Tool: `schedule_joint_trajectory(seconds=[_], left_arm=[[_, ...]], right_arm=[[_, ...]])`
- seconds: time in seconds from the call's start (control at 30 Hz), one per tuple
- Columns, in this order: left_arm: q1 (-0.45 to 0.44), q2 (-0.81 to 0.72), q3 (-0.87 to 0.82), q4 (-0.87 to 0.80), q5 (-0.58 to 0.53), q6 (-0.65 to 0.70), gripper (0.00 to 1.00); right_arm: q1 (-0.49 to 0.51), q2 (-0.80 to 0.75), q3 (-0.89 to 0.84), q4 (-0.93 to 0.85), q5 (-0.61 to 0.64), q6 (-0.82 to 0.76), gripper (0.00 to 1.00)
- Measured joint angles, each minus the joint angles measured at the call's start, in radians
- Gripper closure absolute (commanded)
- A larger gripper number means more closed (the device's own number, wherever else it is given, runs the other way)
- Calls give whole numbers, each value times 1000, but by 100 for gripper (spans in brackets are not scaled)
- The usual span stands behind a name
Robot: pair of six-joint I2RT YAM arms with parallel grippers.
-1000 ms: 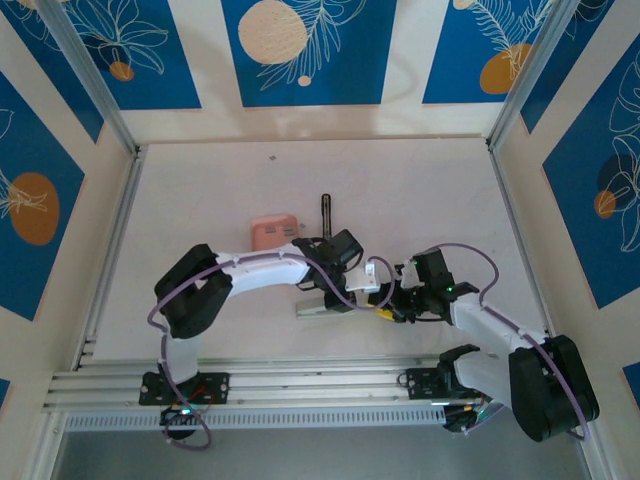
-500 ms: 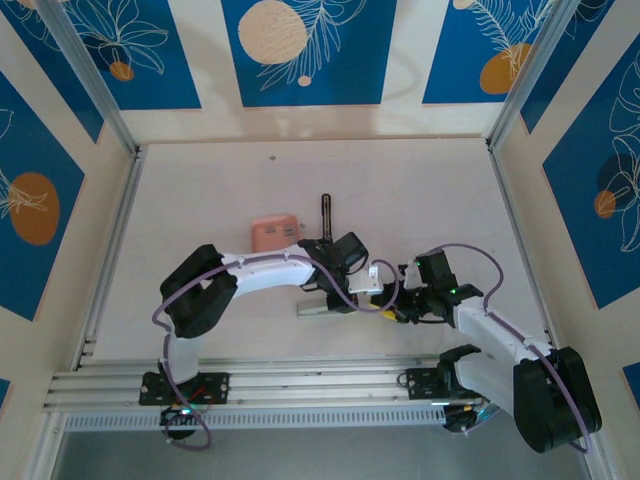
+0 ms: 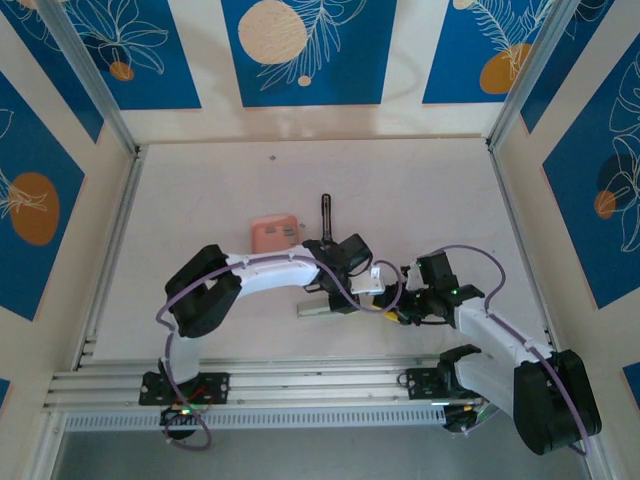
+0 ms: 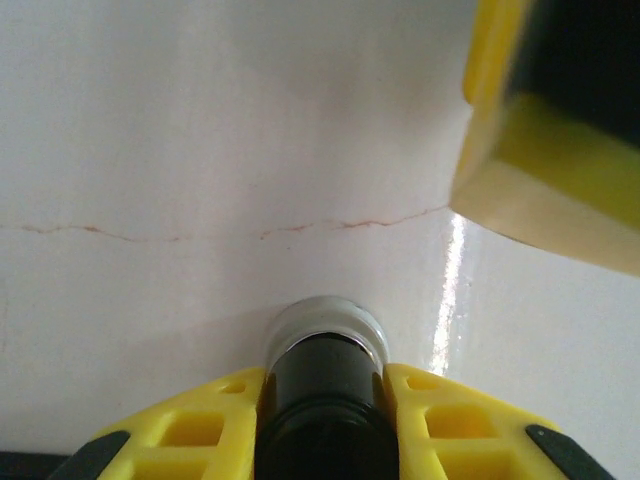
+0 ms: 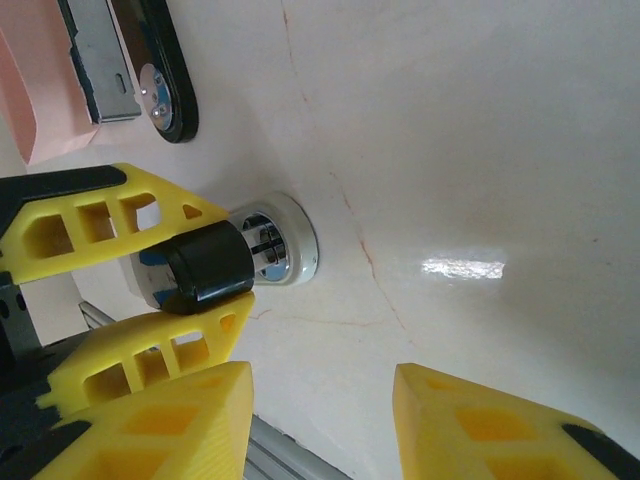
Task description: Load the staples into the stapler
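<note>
The slim black stapler bar (image 3: 326,212) lies on the table just right of the salmon-pink staple box (image 3: 275,232). The right wrist view has the same bar (image 5: 165,70), a silvery metal part (image 5: 100,60) and the pink box (image 5: 35,90) at top left. A silvery-white bar (image 3: 318,309) juts out from under the left gripper. My left gripper (image 3: 366,284) (image 4: 325,375) is shut on a short black cylinder (image 4: 325,400) whose silvery-white round end (image 5: 290,240) presses on the table. My right gripper (image 3: 397,308) (image 5: 320,420) stands open right next to it, holding nothing.
The left gripper's yellow fingers (image 5: 90,225) sit just left of the right gripper's fingertips, and a right finger (image 4: 560,130) looms at the upper right of the left wrist view. An aluminium rail (image 3: 300,385) runs along the near edge. Walls enclose the table.
The left arm's elbow has drifted slightly to the right and the right gripper has shifted a little. The left grip on the black cylinder is unchanged.
</note>
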Motion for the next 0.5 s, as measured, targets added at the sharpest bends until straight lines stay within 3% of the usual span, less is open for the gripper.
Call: schedule_joint_trajectory(seconds=[0.23,0.5], left_arm=[[0,-3,44,-38,-41,-212,91],[0,10,252,-160,-84,-539,95]], right_arm=[[-34,-110,1,-40,15,0,59],[-129,-241,3,-109,34,0,59]])
